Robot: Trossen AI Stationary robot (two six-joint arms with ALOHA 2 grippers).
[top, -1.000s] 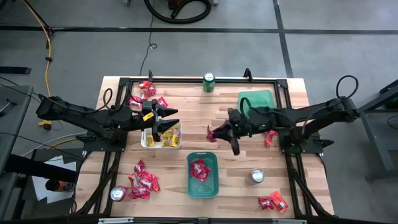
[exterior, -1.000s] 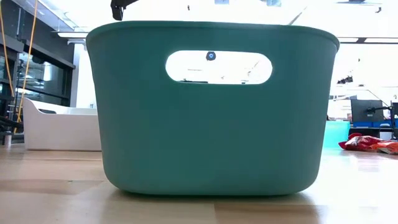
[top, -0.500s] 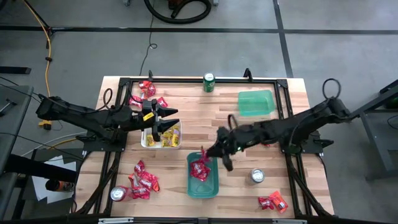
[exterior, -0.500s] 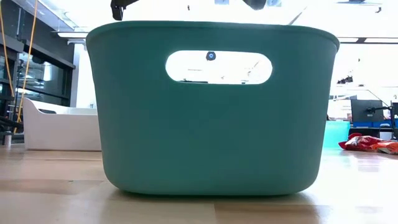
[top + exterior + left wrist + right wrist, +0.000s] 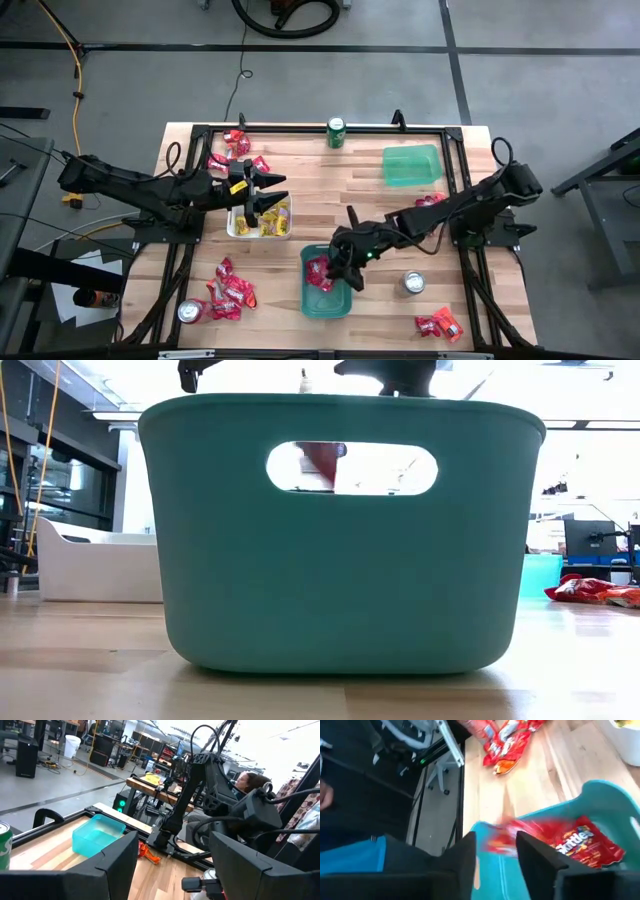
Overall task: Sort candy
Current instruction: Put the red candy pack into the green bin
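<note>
Dropping red candy [image 5: 507, 836] into green bin [image 5: 338, 303]: right gripper [image 5: 345, 268] parted (packet falling). Next: withdraw, fetch another. Left gripper [image 5: 268, 195] parted, empty.

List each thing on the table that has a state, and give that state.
Teal bin: upright, red candy packets inside.
White tray: holds yellow candy.
Green tray: looks empty.
Green can: upright.
Silver can: upright.
Falling red packet: blurred, dropping into the teal bin.
Right gripper: over the teal bin, jaws open.
Left gripper: over the white tray, jaws open, empty.
</note>
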